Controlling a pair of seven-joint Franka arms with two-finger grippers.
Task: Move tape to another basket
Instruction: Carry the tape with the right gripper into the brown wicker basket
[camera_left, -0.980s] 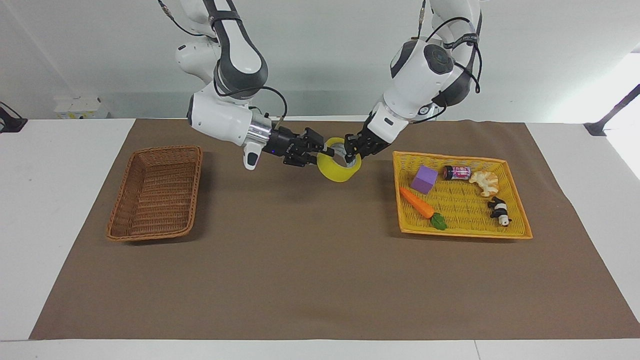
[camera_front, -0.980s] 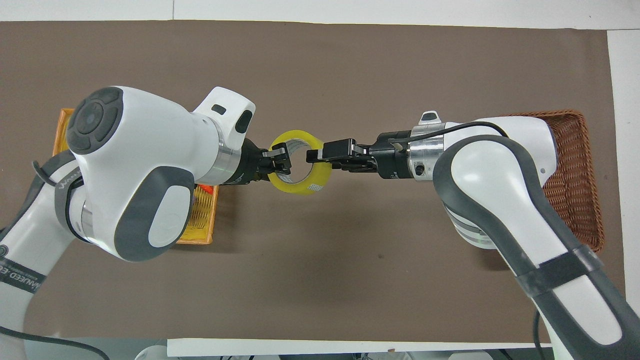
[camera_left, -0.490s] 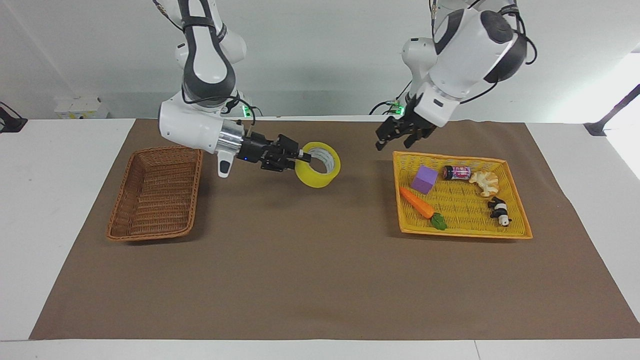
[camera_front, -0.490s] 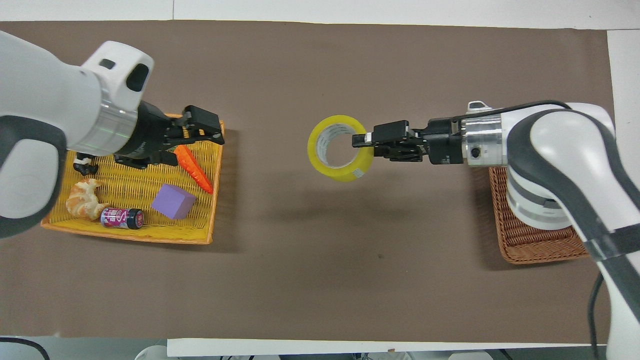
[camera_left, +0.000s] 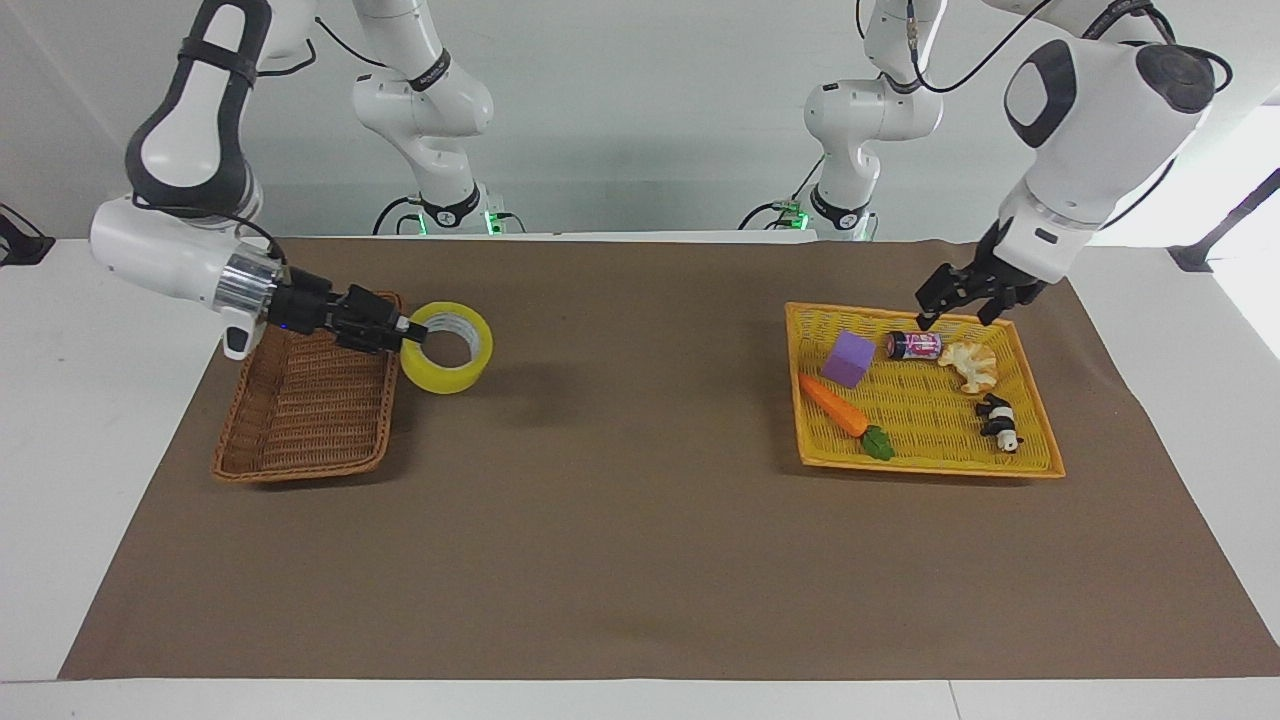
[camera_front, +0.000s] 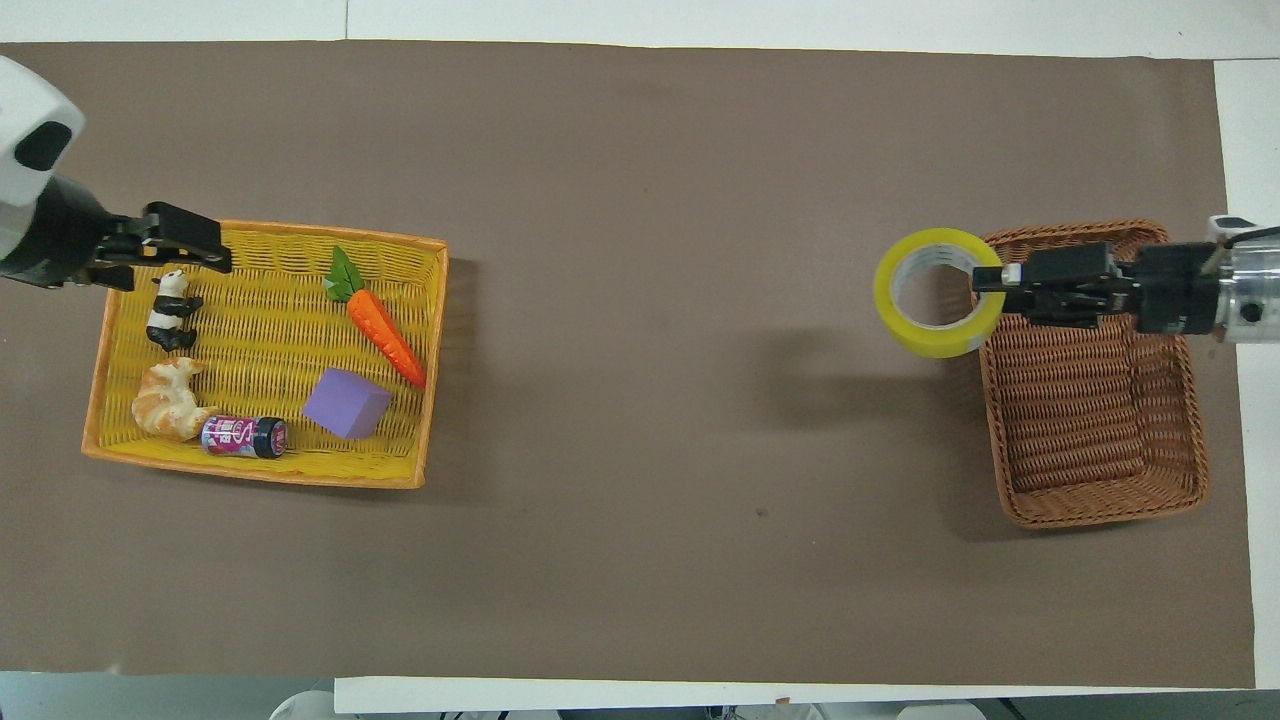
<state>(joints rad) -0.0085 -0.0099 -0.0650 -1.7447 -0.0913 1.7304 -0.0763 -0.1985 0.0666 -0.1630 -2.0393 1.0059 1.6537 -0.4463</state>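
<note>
The right claw (camera_left: 405, 330) is gripping the tape (camera_left: 447, 347) by the wall of the roll, one finger inside the white core and one outside, and is holding it in the air with the roll's opening facing up and outward. The tape is hanging over the brown cloth (camera_left: 620, 520) just beside the basket (camera_left: 310, 400), at the basket's edge that faces the middle of the surface; in the overhead view the roll (camera_front: 937, 306) is overlapping that edge of the basket (camera_front: 1090, 420) slightly, with most of it over the cloth (camera_front: 650, 560), and its shadow is falling on the cloth alongside. The right arm is reaching out over the basket, with the right claw (camera_front: 990, 282) lying over the basket's part farther from the robots. The basket itself is sitting at the right arm's end of the surface. The left claw (camera_left: 958, 298) is hovering with its fingers spread and gripping nothing, over the edge of the yellow tray (camera_left: 1030, 455) at the left arm's end; in the overhead view the left claw (camera_front: 200, 245) is sitting above the tray's (camera_front: 255, 472) corner near the panda figure (camera_front: 170, 310). The tray is also holding a carrot (camera_left: 835, 408), a purple block (camera_left: 850, 358), a small can (camera_left: 913, 345) and a croissant (camera_left: 968, 365).
</note>
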